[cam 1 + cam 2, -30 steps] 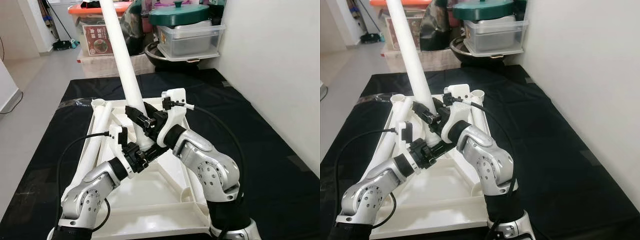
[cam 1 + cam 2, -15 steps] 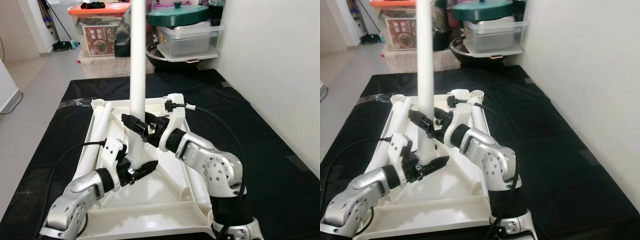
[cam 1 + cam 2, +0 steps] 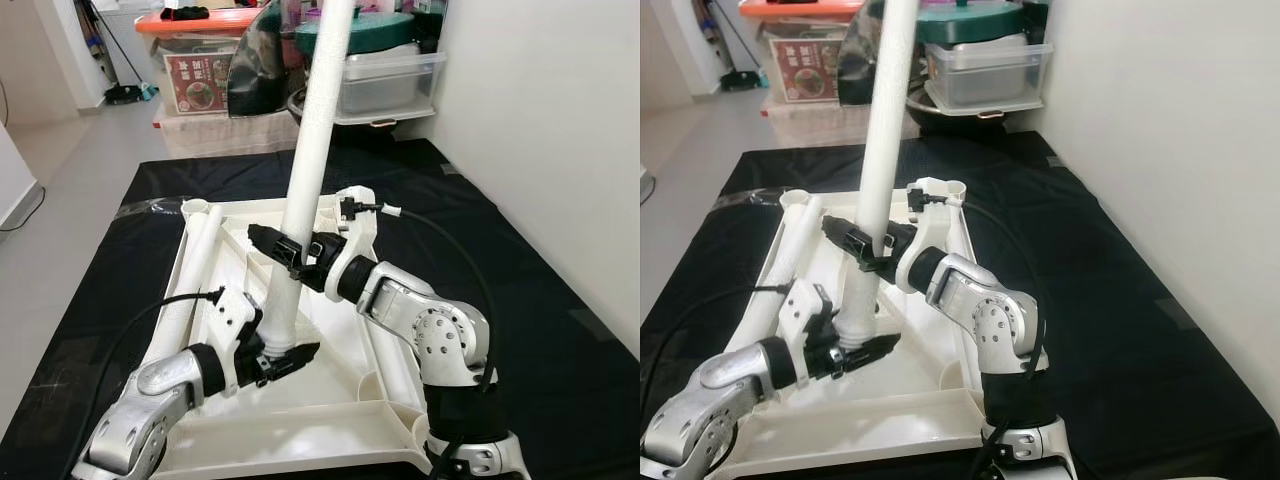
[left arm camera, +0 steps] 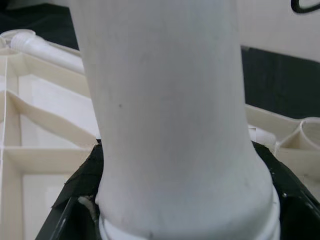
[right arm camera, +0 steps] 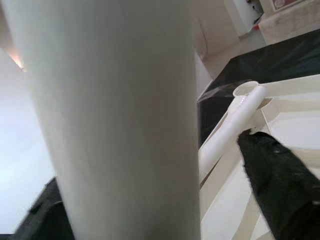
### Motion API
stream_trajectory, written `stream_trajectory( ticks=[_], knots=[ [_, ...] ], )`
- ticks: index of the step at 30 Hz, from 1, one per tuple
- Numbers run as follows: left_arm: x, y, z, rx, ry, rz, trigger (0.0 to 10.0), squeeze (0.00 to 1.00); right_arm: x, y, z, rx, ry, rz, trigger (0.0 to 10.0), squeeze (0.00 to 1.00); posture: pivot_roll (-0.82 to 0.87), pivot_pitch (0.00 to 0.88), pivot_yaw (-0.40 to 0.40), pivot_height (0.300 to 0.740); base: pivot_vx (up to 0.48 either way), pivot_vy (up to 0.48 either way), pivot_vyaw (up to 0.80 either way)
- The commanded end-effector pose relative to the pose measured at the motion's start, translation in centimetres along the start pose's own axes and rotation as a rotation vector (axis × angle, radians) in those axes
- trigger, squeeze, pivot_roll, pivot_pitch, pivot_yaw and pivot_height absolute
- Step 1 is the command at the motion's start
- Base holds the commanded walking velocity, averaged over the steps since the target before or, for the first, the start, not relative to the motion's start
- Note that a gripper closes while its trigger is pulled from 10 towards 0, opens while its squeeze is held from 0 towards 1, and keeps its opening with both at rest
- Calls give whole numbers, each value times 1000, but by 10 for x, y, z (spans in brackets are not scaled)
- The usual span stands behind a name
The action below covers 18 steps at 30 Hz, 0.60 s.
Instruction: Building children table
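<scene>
The white table top (image 3: 330, 425) lies upside down on a black mat (image 3: 520, 250), ribs facing up. A long white table leg (image 3: 312, 140) stands on it near the middle, its top leaning to the right. My left gripper (image 3: 283, 358) is shut on the leg's lower end, and black fingers (image 4: 75, 200) flank the flared base (image 4: 185, 210). Higher up, my right gripper (image 3: 280, 245) is open around the leg's shaft (image 5: 115, 115), one finger (image 5: 275, 170) beside it. A second white leg (image 3: 193, 270) lies along the top's left edge.
Storage boxes (image 3: 195, 70) and a green-lidded pot (image 3: 375, 30) on a clear bin stand beyond the mat. A white wall (image 3: 560, 120) runs close along the right. Bare grey floor (image 3: 60, 190) lies to the left. An open socket (image 3: 197, 207) sits at the top's far left corner.
The leg's top has swung from leaning left, through upright, to leaning right. My left gripper has moved down with the leg's base. My left gripper has kept hold of it.
</scene>
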<state>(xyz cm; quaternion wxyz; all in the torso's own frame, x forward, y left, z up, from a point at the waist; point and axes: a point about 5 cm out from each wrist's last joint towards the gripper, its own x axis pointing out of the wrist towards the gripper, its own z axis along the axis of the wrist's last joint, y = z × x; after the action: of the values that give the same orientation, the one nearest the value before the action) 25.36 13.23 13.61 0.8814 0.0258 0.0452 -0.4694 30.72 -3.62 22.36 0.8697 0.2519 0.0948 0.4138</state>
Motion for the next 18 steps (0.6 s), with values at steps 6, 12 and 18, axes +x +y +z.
stream_trajectory(
  ticks=[6,12,18],
  knots=[
    [-4,-7,-4,70,39,-89,10000,0,2,13,-1,-3,5,84,0,0,28,0,10,740,0,0,0],
    [-6,-3,-5,89,50,-84,10000,0,0,16,-2,10,10,110,0,0,25,0,15,740,0,0,0],
    [-10,5,-8,123,70,-67,10000,0,-3,21,-4,49,17,150,0,0,19,0,18,740,0,0,0]
  ],
)
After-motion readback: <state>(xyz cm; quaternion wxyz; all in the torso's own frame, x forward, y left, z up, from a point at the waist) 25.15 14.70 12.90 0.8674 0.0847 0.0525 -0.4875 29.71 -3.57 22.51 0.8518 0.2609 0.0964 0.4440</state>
